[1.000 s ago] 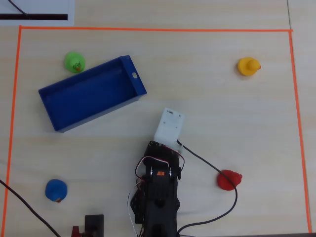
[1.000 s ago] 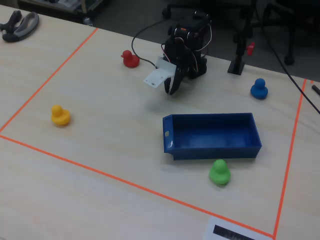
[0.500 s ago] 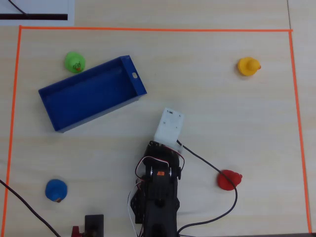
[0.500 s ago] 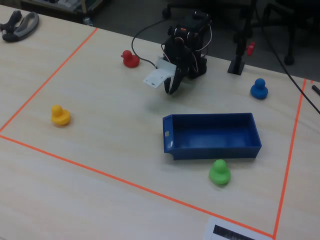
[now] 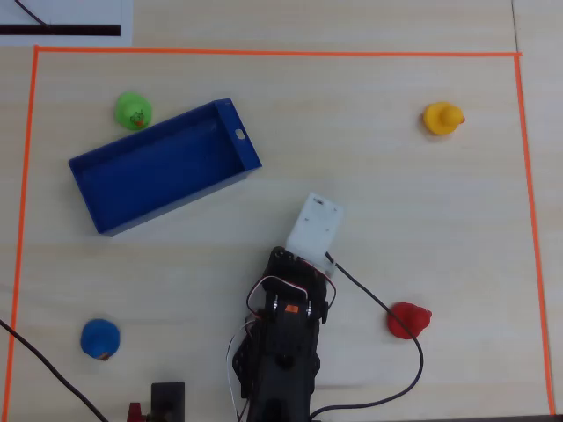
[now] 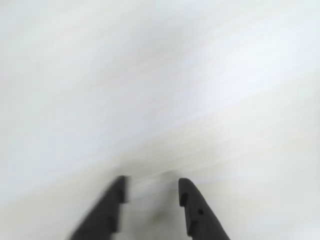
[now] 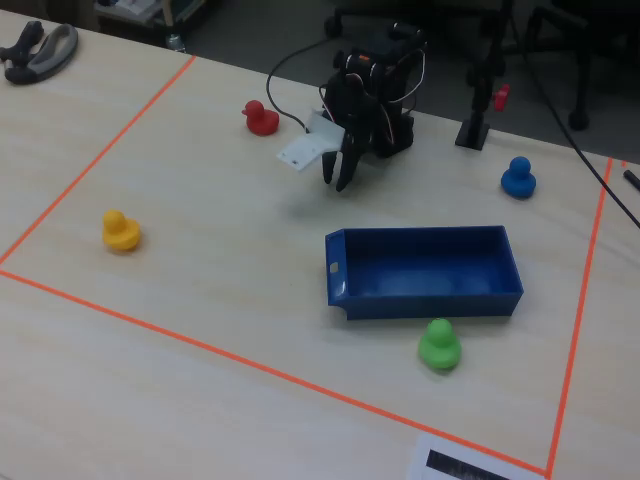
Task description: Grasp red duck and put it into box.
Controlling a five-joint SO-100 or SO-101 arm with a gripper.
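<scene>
Black plastic fingers of the tool point(image 6: 150, 192) stand a little apart over bare pale wooden desk point(image 5: 396, 202) with nothing between them. Glossy red toy duck point(image 5: 409, 320) sits toward the near right corner in the overhead view, apart from the tool. Farther off, the rectangular blue low-walled box point(image 5: 164, 166) lies empty toward the far left corner.

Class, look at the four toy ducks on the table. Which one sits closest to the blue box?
The green duck. It sits right beside one long wall of the blue box, near the middle of that wall. The red duck, yellow duck and blue duck all stand well clear of it.
</scene>
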